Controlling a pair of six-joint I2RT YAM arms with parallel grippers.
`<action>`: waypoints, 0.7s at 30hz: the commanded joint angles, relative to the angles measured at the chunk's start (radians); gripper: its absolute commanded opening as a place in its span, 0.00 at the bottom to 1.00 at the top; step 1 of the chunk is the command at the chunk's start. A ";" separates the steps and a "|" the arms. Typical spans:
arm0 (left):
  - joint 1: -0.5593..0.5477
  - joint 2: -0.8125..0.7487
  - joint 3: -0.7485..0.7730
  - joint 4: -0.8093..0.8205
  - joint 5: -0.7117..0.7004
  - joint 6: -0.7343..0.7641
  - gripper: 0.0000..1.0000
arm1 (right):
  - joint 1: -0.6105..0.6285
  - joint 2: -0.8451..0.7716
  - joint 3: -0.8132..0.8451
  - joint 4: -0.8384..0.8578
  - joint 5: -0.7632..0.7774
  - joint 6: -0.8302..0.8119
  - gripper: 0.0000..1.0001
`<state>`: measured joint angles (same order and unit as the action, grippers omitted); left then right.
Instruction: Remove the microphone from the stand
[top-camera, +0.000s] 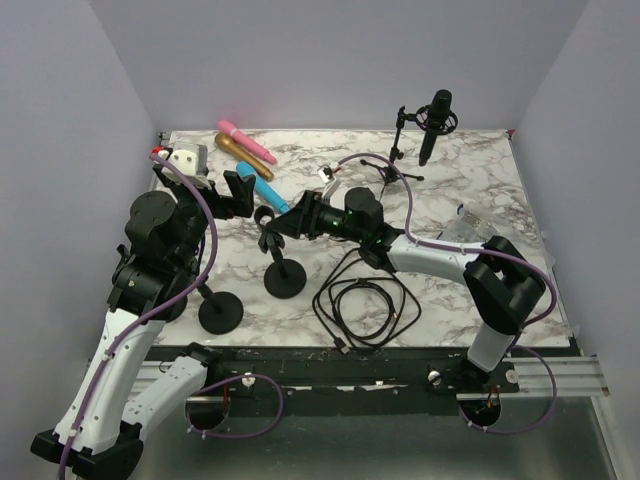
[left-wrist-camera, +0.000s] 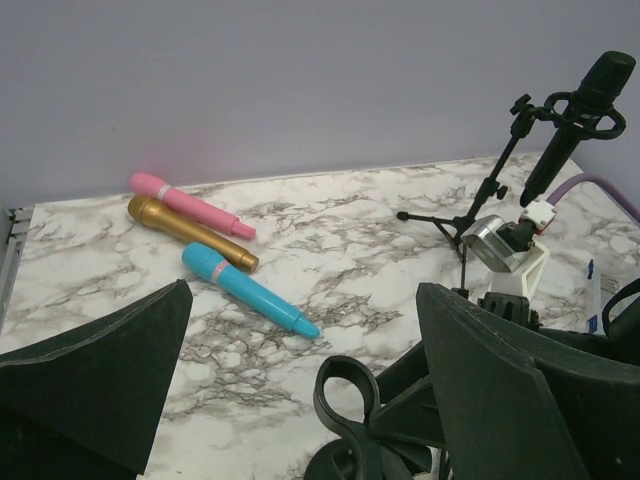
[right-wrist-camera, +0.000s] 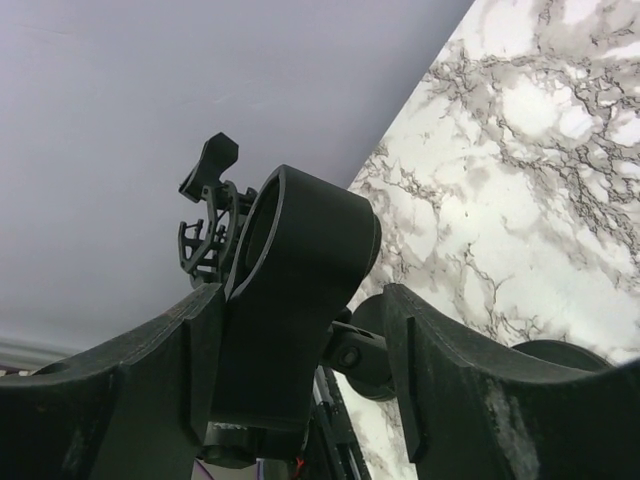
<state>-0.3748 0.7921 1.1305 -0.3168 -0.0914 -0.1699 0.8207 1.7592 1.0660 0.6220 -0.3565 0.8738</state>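
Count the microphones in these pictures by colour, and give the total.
Pink microphone: 1
Gold microphone: 1
Blue microphone: 1
Black microphone: 1
Total: 4

Robot lab cell, data-collection type. Plain lavender walls closing in a marble-print table on three sides. Left arm and right arm bolted to an aluminium rail at the near edge, purple cable run along the links, wrist camera on a white bracket. Props only, laid out like test pieces: pink mic, gold mic, blue mic lying flat, black mic on a tripod stand, round-base stands, loose coil of black cable.
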 joint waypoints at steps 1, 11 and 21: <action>0.002 0.001 0.008 0.002 0.035 -0.011 0.99 | 0.000 0.095 -0.051 -0.375 0.053 -0.143 0.69; 0.002 0.022 0.009 0.002 0.057 -0.020 0.98 | 0.000 -0.086 0.104 -0.502 0.097 -0.222 0.96; 0.001 0.054 0.015 -0.006 0.080 -0.028 0.98 | 0.000 -0.308 0.094 -0.610 0.289 -0.309 1.00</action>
<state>-0.3752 0.8360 1.1305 -0.3180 -0.0475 -0.1871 0.8207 1.5570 1.1770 0.1017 -0.2115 0.6357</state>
